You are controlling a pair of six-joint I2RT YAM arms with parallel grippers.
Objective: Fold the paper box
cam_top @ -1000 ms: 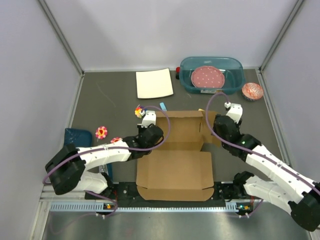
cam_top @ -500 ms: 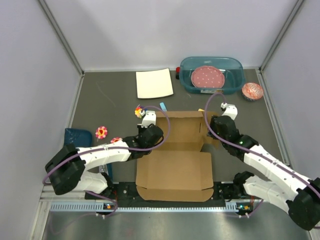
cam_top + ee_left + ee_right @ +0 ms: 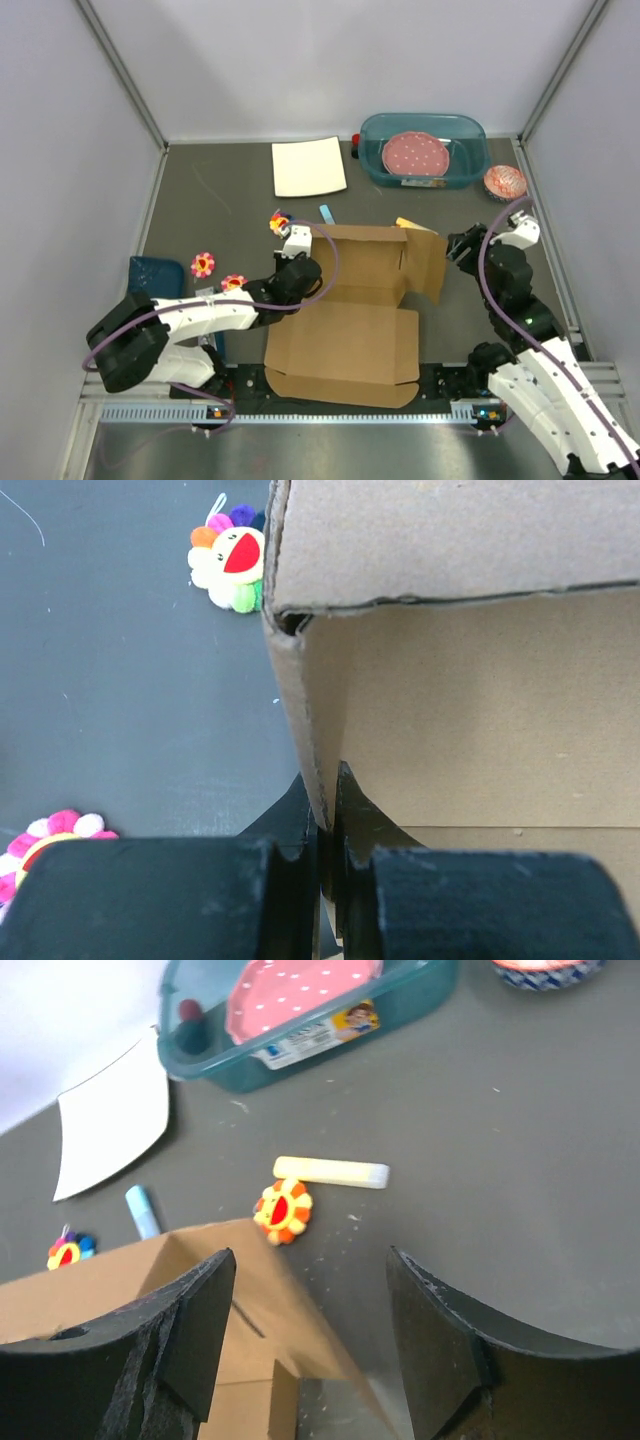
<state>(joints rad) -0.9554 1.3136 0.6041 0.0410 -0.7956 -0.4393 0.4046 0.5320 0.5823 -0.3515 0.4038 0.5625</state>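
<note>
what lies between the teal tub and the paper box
A yellow stick and an orange flower toy, near the paper box; right wrist view shows it.

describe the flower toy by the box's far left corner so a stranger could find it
Start at the brown paper box mid-table. Off its far left corner lies the flower toy. Its petals are rainbow-coloured; the two flowers further left are pink.

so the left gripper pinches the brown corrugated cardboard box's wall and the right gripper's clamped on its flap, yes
No: the right gripper is open, clamping nothing, per the right wrist view. The left gripper does pinch the brown cardboard box.
</note>
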